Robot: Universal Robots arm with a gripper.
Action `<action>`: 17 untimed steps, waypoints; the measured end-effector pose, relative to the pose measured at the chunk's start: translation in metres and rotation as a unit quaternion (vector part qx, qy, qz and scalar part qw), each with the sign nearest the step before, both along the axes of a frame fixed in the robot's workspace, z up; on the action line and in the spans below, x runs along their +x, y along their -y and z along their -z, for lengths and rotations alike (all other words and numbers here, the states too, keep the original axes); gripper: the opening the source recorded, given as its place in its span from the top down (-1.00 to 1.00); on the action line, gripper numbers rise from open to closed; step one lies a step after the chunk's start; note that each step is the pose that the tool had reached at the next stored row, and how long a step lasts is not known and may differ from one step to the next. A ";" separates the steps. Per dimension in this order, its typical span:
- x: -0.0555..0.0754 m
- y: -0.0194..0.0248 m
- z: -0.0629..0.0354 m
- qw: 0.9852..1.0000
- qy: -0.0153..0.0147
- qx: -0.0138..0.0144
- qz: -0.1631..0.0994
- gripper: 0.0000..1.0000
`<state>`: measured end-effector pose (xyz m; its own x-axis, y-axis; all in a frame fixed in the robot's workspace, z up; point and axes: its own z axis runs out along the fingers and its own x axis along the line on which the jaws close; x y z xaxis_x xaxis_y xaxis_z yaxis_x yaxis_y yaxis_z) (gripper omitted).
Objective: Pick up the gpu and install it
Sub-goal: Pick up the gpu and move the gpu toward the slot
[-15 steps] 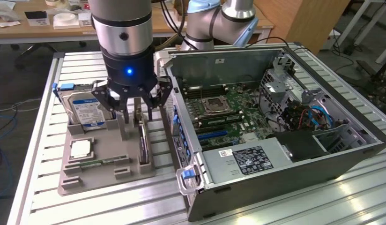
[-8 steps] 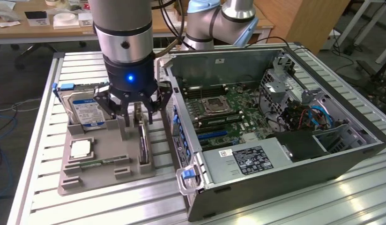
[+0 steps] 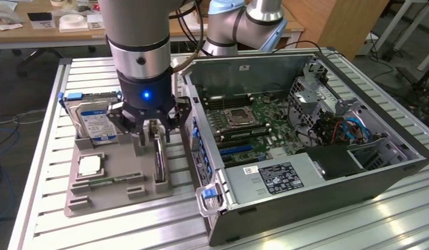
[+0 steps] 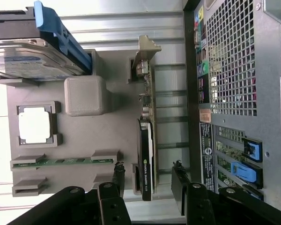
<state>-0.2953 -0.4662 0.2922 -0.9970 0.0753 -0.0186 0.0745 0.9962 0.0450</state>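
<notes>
Mostly edge-on, the gpu gives little away. In the exterior view it is a thin dark sliver standing in the gray tray, and its far end is covered by the pincer and the arm above it. Its lower edge is sunk in the tray's slots and hidden. In the wrist view the card's faces are also hard to make out. A black cooler with a green label, too small to read, shows at the end nearest the fingers, and a pale metal bracket caps the opposite end. The hard drive is cut off by the picture's edge.

The card stands upright on its long edge, along the side of the tray nearest the computer case. Its long axis runs parallel with the case's rear panel. The bracket end points toward the hard drive's end of the tray.

The pincer is spread wide and holds nothing, with one finger on each side of the cooler end and a gap on both sides. How high above the card it hangs I cannot tell. The tray rests on the slatted metal counter, just beside the case.
</notes>
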 end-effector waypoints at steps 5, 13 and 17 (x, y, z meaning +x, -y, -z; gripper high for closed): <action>0.000 0.0000 0.0091 1.000 0.000 0.000 0.000 -0.06; 0.001 0.0000 0.0237 1.000 0.000 0.000 0.000 -0.06; 0.001 -0.0002 0.0286 1.000 0.000 0.000 0.000 -0.06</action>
<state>-0.2941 -0.4660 0.2637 -0.9969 0.0760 -0.0183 0.0751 0.9962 0.0449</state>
